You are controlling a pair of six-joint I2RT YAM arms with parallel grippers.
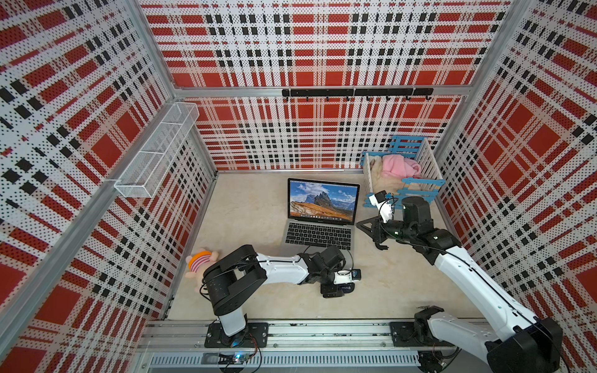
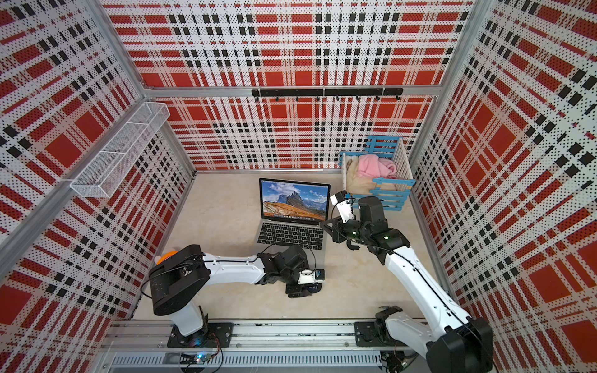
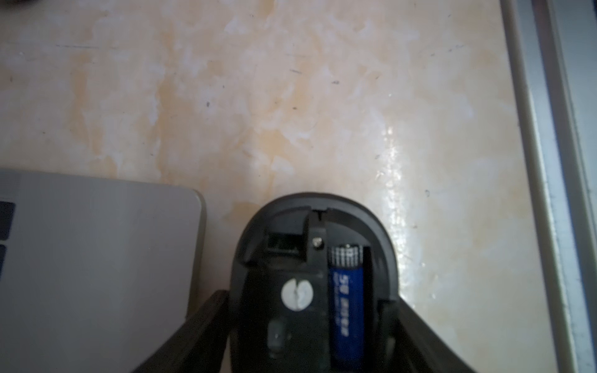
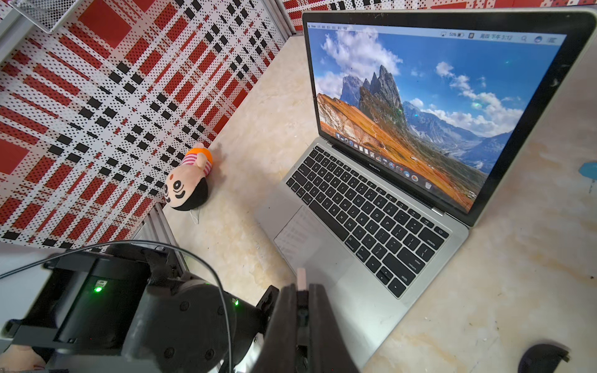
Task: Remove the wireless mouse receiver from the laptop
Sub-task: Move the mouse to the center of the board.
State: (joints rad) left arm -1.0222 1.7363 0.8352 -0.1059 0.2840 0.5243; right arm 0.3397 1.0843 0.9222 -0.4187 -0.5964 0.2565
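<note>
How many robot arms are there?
2. The left arm lies in front of the laptop, left gripper around the mouse; the right arm at the laptop's right side, right gripper pinching the receiver.

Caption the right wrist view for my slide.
Right end effector pinches the wireless mouse receiver, plug exposed, beside the open laptop; plush doll beyond.

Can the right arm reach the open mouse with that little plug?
Probably, but tightly: the mouse lies open side up on the table, yet the left gripper straddles it with its wrist above.
</note>
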